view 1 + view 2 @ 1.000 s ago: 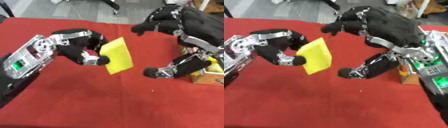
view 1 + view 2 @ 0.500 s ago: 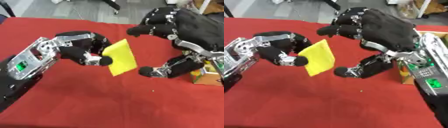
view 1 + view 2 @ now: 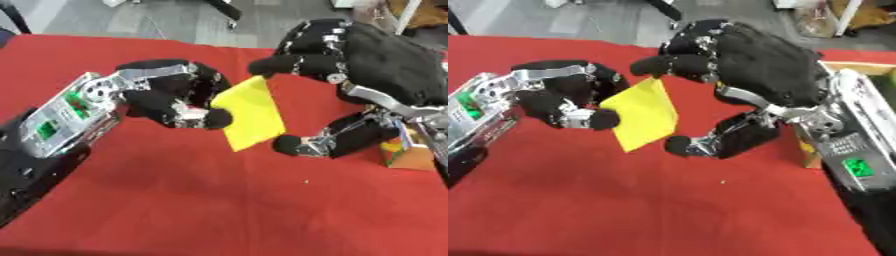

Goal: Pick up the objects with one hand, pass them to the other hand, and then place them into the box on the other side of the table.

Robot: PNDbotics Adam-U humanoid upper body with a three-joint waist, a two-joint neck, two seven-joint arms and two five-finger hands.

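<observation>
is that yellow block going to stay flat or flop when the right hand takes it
The yellow block probably has some stiffness: pinched only at one edge by the left hand, it stands out flat without drooping. It looks thick but likely light, and may bend if squeezed. The right hand has its fingertips above and below it; smooth faces might let it slip.

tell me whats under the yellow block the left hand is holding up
Beneath the yellow block, held off the table by the left hand, only bare red tablecloth shows. The right hand is still open around its top and bottom edges. The cloth directly behind the block is covered.
</observation>
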